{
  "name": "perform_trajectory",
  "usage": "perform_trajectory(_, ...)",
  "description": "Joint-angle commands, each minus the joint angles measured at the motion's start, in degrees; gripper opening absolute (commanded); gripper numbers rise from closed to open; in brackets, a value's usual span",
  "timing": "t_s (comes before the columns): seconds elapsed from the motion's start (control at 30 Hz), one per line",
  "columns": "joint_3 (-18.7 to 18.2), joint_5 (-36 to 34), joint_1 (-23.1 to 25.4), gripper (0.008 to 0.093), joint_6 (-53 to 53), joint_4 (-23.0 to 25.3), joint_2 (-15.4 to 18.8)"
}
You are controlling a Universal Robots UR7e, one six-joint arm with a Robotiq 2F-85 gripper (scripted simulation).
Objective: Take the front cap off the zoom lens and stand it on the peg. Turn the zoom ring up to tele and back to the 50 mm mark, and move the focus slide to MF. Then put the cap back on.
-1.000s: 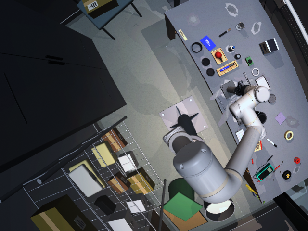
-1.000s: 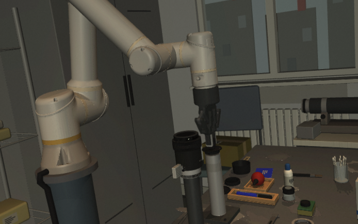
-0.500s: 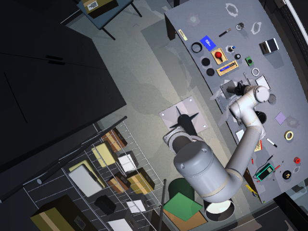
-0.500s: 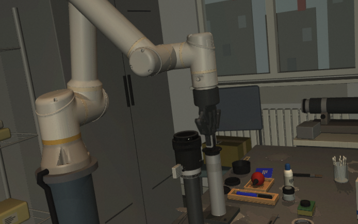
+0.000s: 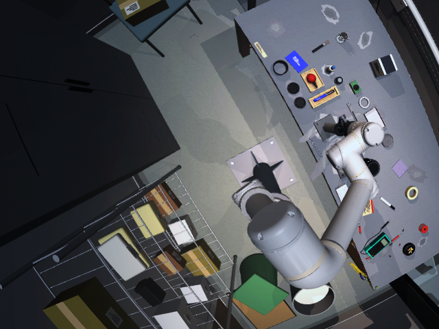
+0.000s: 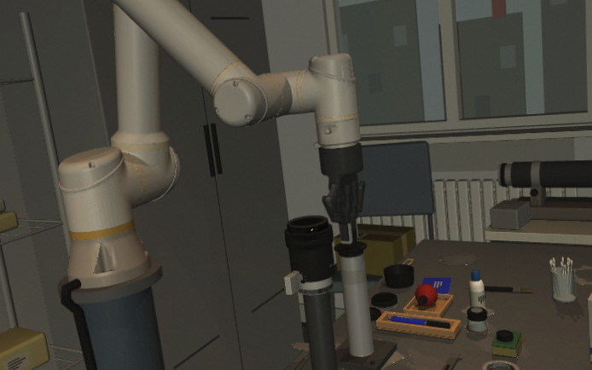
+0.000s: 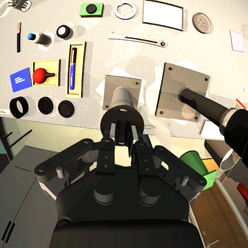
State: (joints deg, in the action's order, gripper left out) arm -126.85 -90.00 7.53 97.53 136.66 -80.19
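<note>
My gripper [image 6: 348, 239] points straight down over the pale peg [image 6: 357, 305] at the table's near edge. The black front cap [image 7: 122, 120] sits flat on the peg's top and its centre tab is clamped between my closed fingers [image 7: 123, 136]. The zoom lens [image 6: 309, 253] stands upright on its dark post just left of the peg, its front end open and uncapped. A small white slide tab [image 6: 293, 282] sticks out from the lens barrel's left side.
The lens post [image 7: 203, 106] rises close beside the peg's base plate [image 7: 122, 92]. Further along the table lie two wooden trays with a red blower [image 6: 425, 295] and a blue pen [image 6: 419, 322], loose black caps [image 7: 55, 106] and a lens hood [image 6: 398, 275].
</note>
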Motion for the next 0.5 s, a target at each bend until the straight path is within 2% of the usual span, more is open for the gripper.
perform_trajectory(0.0,0.0,0.0,0.0,0.0230,0.0,0.0,0.0)
perform_trajectory(0.47,0.0,0.0,0.0,0.0510,0.0,0.0,0.0)
